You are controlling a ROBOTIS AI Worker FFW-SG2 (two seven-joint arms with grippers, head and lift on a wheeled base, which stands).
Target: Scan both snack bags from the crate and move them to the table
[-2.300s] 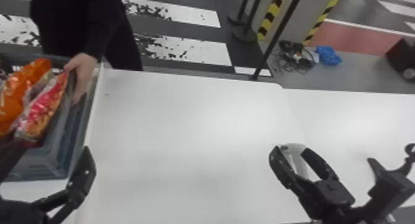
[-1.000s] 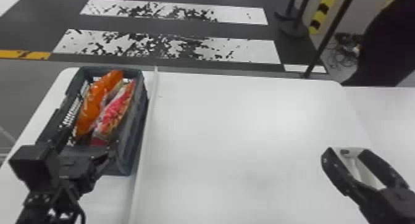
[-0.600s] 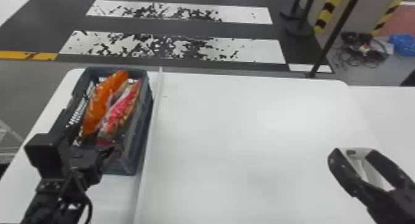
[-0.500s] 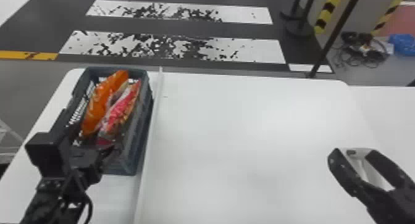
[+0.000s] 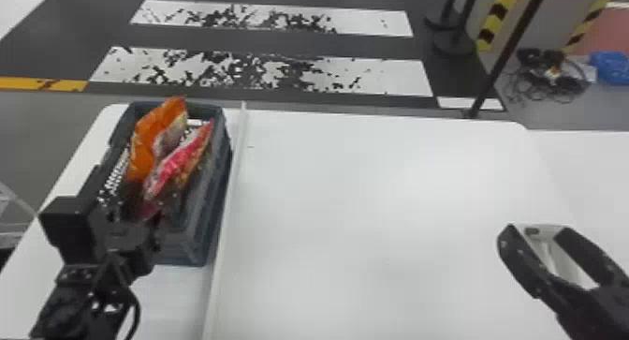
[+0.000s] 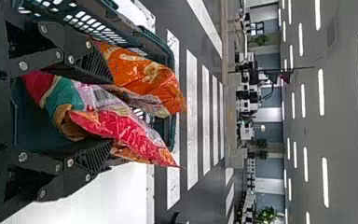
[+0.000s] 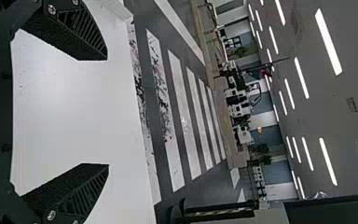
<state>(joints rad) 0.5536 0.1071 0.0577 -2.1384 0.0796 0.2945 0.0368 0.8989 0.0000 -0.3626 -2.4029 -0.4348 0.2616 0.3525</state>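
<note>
Crate point(image 5: 203, 203) stands on the white worktop point(image 5: 374, 198), with orange snack bag point(image 5: 149, 128) and red snack bag point(image 5: 180, 158) inside. Left end effector point(image 5: 126, 238) is at the red one; whether it grips, I cannot tell. Right end effector point(image 5: 536, 231) is wide apart.

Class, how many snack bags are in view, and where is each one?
2. The orange bag is in the crate; the red bag is beside it, to its right. Others may be hidden beneath.
</note>
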